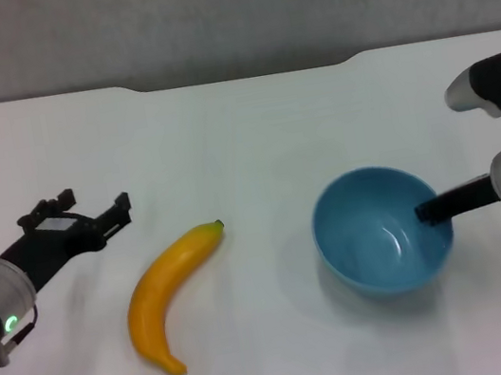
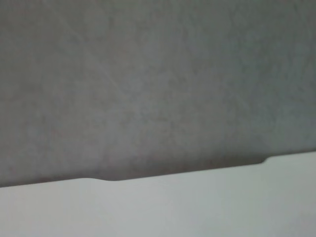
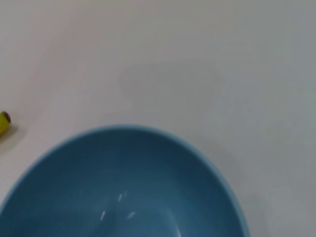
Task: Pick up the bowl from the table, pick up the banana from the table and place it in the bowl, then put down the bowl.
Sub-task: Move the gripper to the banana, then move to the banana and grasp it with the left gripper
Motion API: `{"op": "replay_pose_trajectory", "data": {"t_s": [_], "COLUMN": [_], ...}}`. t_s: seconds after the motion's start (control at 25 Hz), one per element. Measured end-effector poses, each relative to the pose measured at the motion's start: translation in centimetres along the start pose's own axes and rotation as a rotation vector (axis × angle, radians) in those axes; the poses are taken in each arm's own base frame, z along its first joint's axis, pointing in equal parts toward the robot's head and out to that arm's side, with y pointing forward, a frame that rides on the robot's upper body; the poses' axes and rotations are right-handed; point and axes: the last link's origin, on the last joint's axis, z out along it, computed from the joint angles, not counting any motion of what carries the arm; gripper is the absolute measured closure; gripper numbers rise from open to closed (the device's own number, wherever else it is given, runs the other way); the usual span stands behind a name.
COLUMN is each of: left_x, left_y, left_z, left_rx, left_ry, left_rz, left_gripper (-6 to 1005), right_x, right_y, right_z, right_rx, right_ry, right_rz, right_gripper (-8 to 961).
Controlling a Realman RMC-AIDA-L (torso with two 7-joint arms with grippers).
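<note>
The light-blue bowl [image 1: 381, 233] sits right of centre on the white table [image 1: 241, 131]. My right gripper [image 1: 434, 211] comes in from the right and grips the bowl's right rim, with one dark finger inside the bowl. The bowl fills the lower part of the right wrist view [image 3: 123, 187]. The yellow-orange banana [image 1: 167, 293] lies left of centre, stem tip toward the bowl; its tip shows in the right wrist view [image 3: 4, 121]. My left gripper [image 1: 94, 200] is open and empty, to the left of the banana and apart from it.
The table's far edge has a shallow notch [image 1: 241, 75] with a grey wall behind. The left wrist view shows only that wall and the table edge [image 2: 197, 207]. Bare tabletop lies between banana and bowl.
</note>
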Motion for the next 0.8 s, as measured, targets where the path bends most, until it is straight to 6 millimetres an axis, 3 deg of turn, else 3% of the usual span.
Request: {"op": "replay_pose_trajectory", "data": {"t_s": [0.28,0.48,0.8], "left_x": [0.8,1.4,0.5], "left_y": [2.6,3.6,4.3], "left_z": [0.7,0.9,1.9], "left_rx": [-0.021,-0.082,-0.127], "left_ry": [-0.079,-0.135,-0.339], "left_rz": [0.091,0.083,0.167], "left_gripper": [118,118,118], "right_x": [-0.3,-0.5,-0.9], "right_y": [-0.5,-0.6,-0.4], "right_z": [-1.4,-1.7,-1.9], "right_rx": [-0.003,-0.004,-0.01], "right_ry": [-0.044,-0.057,-0.072], "right_rz": [0.006,0.004,0.004], "right_gripper": [926,925,923]}}
